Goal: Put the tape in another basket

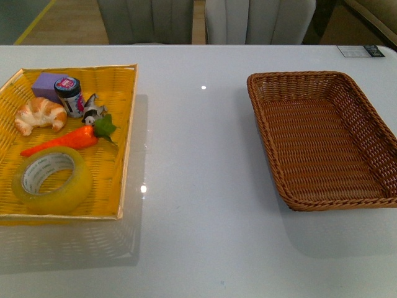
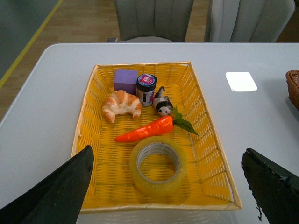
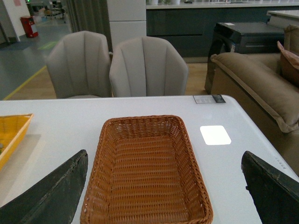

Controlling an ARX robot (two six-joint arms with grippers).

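The tape [image 1: 52, 179] is a yellowish translucent roll with a white core. It lies flat at the near end of the yellow tray [image 1: 121, 155]. In the left wrist view the tape [image 2: 158, 166] lies between and ahead of my open left gripper [image 2: 168, 186], whose fingers are spread wide above the tray's [image 2: 210, 154] near edge. The brown wicker basket [image 1: 310, 200] stands empty on the right of the table. My open right gripper [image 3: 164, 191] hovers over the near end of the basket [image 3: 93, 186]. Neither arm shows in the front view.
The tray also holds an orange carrot [image 1: 61, 142], a croissant [image 1: 40, 115], a purple block [image 1: 48, 84], a small dark jar [image 1: 69, 95] and a small black-and-white figure [image 1: 93, 112]. Grey chairs [image 1: 260, 20] stand behind the white table [image 1: 198, 186]. A sofa [image 3: 252, 79] is at the right.
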